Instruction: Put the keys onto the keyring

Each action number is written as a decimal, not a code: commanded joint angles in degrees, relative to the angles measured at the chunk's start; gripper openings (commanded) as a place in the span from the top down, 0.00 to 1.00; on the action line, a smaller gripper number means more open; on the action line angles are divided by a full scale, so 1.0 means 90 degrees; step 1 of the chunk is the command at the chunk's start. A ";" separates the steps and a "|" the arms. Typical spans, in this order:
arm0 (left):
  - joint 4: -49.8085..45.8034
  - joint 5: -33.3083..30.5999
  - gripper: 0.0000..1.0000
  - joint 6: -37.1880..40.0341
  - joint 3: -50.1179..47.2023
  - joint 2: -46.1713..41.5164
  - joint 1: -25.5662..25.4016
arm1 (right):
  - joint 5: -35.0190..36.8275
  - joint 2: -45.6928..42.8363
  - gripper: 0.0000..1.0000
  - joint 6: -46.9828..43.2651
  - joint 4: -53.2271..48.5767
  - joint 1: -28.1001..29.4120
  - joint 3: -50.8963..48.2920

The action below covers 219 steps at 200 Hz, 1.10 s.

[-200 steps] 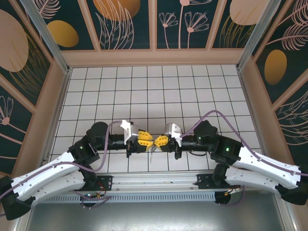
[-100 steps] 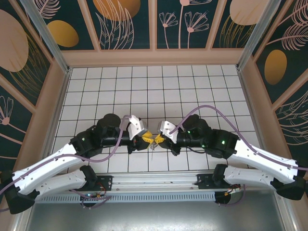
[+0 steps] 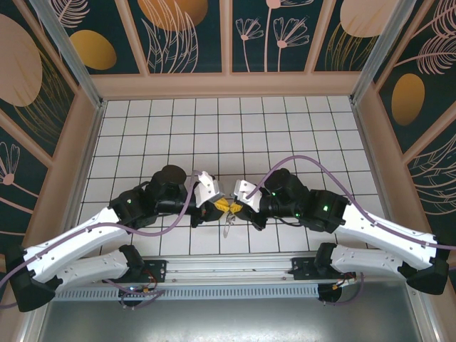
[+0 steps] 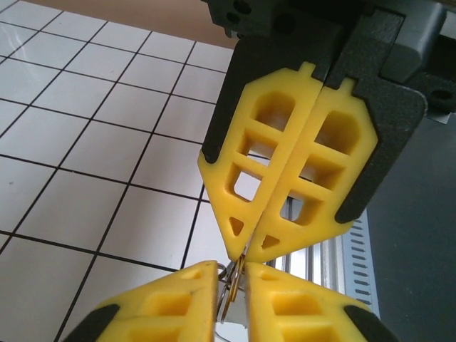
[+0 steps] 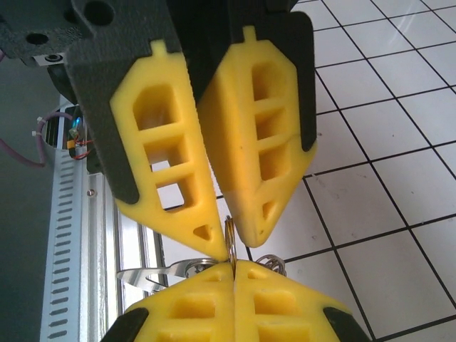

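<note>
- Both arms have sunk a little over the last second. The left gripper (image 3: 221, 206) and the right gripper (image 3: 229, 207), which already met tip to tip, still do, and their elbows sit closer to the middle.
- They meet well above the white tiled counter (image 3: 285, 128), near the middle of its near edge.
- The right jaws are pressed together on the thin brass-coloured oval keyring (image 5: 229, 239), and its edge stands up out of their tips.
- The left jaws are narrowly apart on either side of that same edge. Whether they actually pinch it cannot be told.
- A flat silvery piece, probably one of the small greyish metal keys (image 5: 164, 272), lies just beside the right jaws. A little wire ring (image 5: 271, 262) shows on the other side.
- The step in hand looks like sharing or re-gripping the keyring between the two grippers so a key can be threaded.
- To do it well, one set of jaws should hold firm while the other shifts only slightly. The loop should stay edge-on and its opening clear of the yellow tips. Any pull should be gentle, since a twist could spring the thin metal free.
- Both forearms angle in from the near corners, and the wrists are bent so the jaws face each other, tilted downward.
</note>
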 commanded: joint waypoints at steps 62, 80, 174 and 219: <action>0.0073 0.0352 1.00 0.0134 -0.0113 -0.0158 -0.0031 | -0.0270 0.0094 1.00 -0.0115 0.0129 -0.0091 0.0301; 0.0090 0.0409 1.00 0.0150 -0.0138 -0.0171 -0.0026 | -0.0260 0.0074 1.00 -0.0111 0.0134 -0.0093 0.0319; 0.2259 0.0600 1.00 -0.0325 -0.1084 -0.1178 -0.0029 | -0.1005 -0.0136 0.79 0.0216 0.0775 -0.0080 -0.0276; 0.3078 0.0713 1.00 -0.0695 -0.1533 -0.1463 -0.0031 | -0.1081 -0.0222 0.83 0.0257 0.1145 -0.0079 -0.0427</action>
